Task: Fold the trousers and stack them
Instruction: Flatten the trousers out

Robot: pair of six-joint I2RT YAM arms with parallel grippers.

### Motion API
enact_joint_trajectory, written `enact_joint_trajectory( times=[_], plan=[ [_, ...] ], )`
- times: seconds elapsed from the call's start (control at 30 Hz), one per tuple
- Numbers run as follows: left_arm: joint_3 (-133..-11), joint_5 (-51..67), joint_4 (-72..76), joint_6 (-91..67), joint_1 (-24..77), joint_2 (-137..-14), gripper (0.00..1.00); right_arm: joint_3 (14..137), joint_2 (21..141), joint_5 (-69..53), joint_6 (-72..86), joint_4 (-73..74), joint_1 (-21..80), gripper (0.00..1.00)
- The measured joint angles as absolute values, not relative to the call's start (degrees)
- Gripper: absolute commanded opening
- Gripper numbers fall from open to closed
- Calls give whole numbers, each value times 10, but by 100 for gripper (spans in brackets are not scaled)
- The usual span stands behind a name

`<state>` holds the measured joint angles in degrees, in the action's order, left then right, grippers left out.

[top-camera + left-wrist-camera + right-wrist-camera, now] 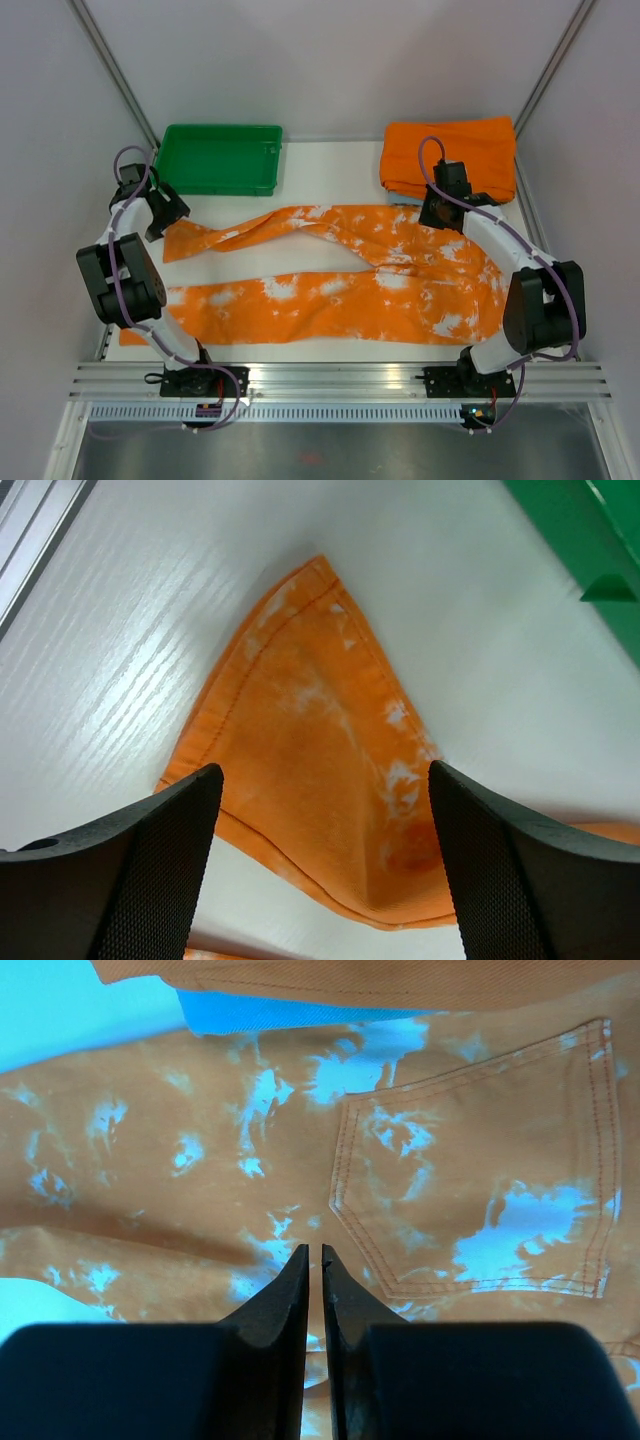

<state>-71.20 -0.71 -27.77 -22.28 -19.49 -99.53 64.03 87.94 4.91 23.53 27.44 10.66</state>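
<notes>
One pair of long, soft orange cloth trousers with white blotchy splashes (330, 290) is lying spread across the white table (330, 165), filling the middle of the overhead view. Its waist is sitting at the right, and its two legs are running out to the left. The lower leg is lying flat and straight, while the upper leg is twisting on its way to the upper left.

The left gripper (163, 222) is hovering at the upper left over the end of that upper leg. In its wrist view the two black textured fingers (170, 860) are standing wide apart, with the stitched hem corner (320, 760) lying between them on the table.

The right gripper (432, 222) is hanging at the upper right over the waist. In its wrist view its fingers are pressing together, with only a thin slit between them and no cloth showing there. One stitched patch pocket (470, 1190) is showing right of the tips.

One empty-looking green plastic tray (222, 189) is sitting at the upper left. One plain orange folded cloth (460, 150) is resting at the upper right, with one light blue folded cloth (260, 1012) peeking out beneath it.
</notes>
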Motion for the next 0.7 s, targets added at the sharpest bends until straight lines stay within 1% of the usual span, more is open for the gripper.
enact_joint_trajectory(
  times=[0.07, 0.1, 0.13, 0.23, 0.27, 0.3, 0.33, 0.37, 0.57, 0.7],
  plan=[
    [-711, -15, -277, -218, -195, -1002, 83, 641, 884, 47, 238, 274, 107, 15],
    [-709, -16, -277, -217, -195, -1006, 77, 641, 888, 46, 238, 274, 107, 15],
    [-706, -17, -277, -216, -195, -1013, 75, 641, 892, 45, 240, 274, 107, 15],
    [-695, -21, -273, -217, -195, -1031, 46, 641, 897, 44, 241, 274, 107, 15],
    [-690, -25, -274, -216, -195, -1036, 25, 641, 897, 44, 241, 274, 107, 15],
    [-686, -29, -274, -218, -195, -1040, 13, 641, 897, 46, 241, 274, 106, 15],
    [-685, -32, -275, -216, -195, -1042, 4, 641, 897, 47, 242, 274, 106, 14],
    [-684, -35, -276, -216, -195, -1044, 2, 641, 897, 48, 242, 274, 106, 14],
    [-687, -51, -283, -214, -200, -1031, 2, 640, 897, 48, 242, 272, 106, 14],
    [-692, -42, -301, -245, -233, -987, 2, 636, 899, 42, 242, 265, 106, 14]
  ],
)
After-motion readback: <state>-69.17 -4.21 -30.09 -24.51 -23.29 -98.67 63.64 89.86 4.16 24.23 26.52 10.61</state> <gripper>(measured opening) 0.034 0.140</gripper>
